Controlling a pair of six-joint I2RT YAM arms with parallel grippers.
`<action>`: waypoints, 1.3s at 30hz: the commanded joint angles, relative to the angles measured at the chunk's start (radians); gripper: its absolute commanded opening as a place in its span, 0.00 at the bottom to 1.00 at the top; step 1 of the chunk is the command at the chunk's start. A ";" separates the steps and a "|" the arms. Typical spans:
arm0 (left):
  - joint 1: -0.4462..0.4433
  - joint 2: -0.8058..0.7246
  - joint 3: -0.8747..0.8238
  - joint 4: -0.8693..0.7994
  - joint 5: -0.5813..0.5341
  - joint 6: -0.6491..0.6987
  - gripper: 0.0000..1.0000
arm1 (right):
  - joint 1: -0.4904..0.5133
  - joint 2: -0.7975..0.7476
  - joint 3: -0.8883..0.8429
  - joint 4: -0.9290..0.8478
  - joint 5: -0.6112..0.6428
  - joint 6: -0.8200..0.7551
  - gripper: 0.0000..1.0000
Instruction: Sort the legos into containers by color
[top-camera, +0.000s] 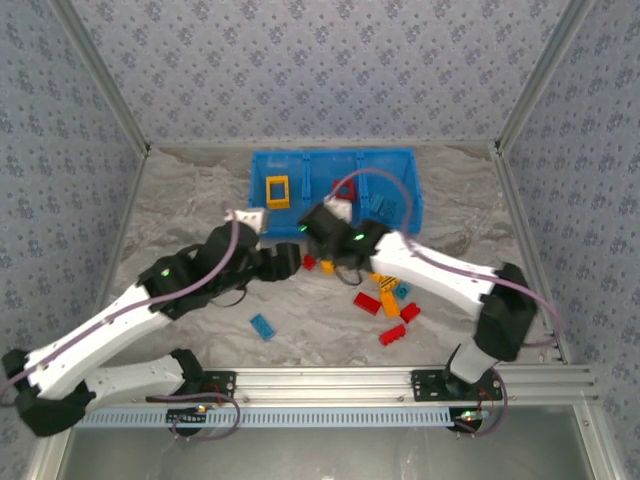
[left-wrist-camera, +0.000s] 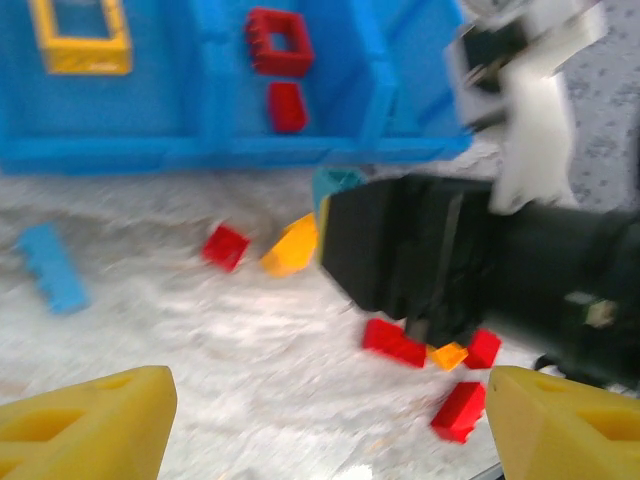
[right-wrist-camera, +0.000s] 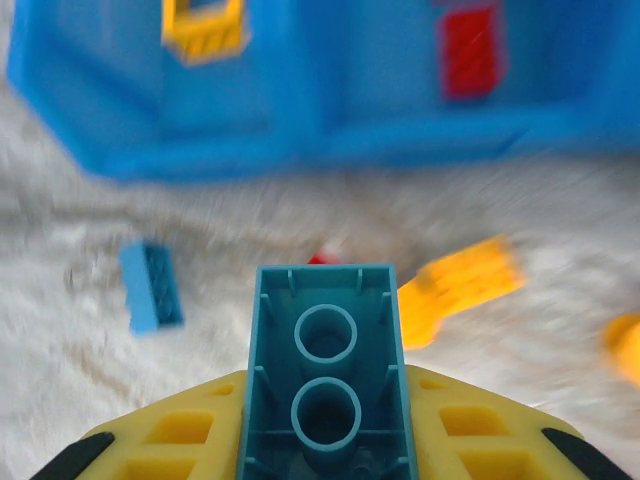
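Pinching a teal brick (right-wrist-camera: 325, 330) in the closed right gripper (right-wrist-camera: 325, 430), with the left gripper (left-wrist-camera: 330, 425) wide open, empty.

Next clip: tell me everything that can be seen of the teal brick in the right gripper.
The teal plastic lego brick is a small rectangular block, seen from its hollow underside: two round tubes in a row, thin ribs along the inner walls. It looks like smooth hard plastic, undamaged. It is clamped between the yellow fingers of the right gripper, one on each long side, its far end sticking out past them toward the bright blue plastic bin. Only the fingers are seen touching it.
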 joint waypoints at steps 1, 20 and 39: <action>-0.029 0.113 0.103 0.173 0.033 0.072 0.82 | -0.152 -0.072 -0.064 -0.083 0.018 -0.119 0.30; -0.118 0.472 0.219 0.399 0.033 0.119 0.82 | -0.564 0.375 0.193 -0.094 -0.019 -0.266 0.30; -0.052 0.542 0.177 0.094 -0.035 -0.111 0.81 | -0.573 0.349 0.246 -0.096 -0.008 -0.283 0.59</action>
